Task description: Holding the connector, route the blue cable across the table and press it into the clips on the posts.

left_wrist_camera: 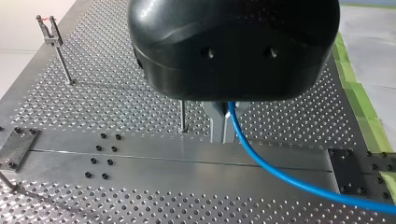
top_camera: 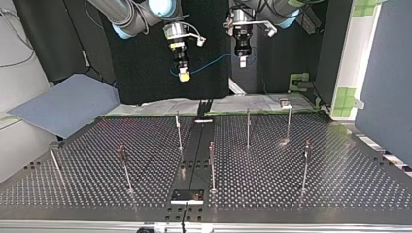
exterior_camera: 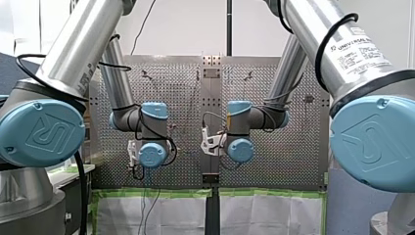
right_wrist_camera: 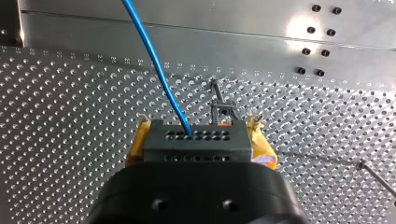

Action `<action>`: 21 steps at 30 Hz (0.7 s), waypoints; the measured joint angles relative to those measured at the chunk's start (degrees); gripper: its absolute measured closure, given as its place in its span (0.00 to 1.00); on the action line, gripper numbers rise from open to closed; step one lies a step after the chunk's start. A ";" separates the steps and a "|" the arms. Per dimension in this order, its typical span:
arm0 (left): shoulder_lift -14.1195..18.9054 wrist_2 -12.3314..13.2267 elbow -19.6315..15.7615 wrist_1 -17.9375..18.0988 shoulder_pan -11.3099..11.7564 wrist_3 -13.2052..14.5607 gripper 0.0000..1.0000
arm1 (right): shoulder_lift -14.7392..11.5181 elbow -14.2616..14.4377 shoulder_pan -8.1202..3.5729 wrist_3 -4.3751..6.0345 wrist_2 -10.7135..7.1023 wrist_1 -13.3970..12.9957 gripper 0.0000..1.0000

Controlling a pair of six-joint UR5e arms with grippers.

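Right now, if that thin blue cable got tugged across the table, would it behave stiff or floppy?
Probably floppy but springy: the thin blue cable sags gently between my right gripper and my left gripper, curving smoothly without kinks. It looks light, so it would likely trail wherever the dark perforated connector goes. Its smooth jacket may slip.

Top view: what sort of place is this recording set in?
Probably a robotics lab test cell: a perforated metal table studded with thin clip posts, with my left gripper and my right gripper holding a blue cable above it.
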 joint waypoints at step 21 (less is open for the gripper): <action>0.00 0.00 0.00 0.00 0.00 0.18 1.00 | 6.53 -0.53 0.52 0.35 0.79 4.09 1.00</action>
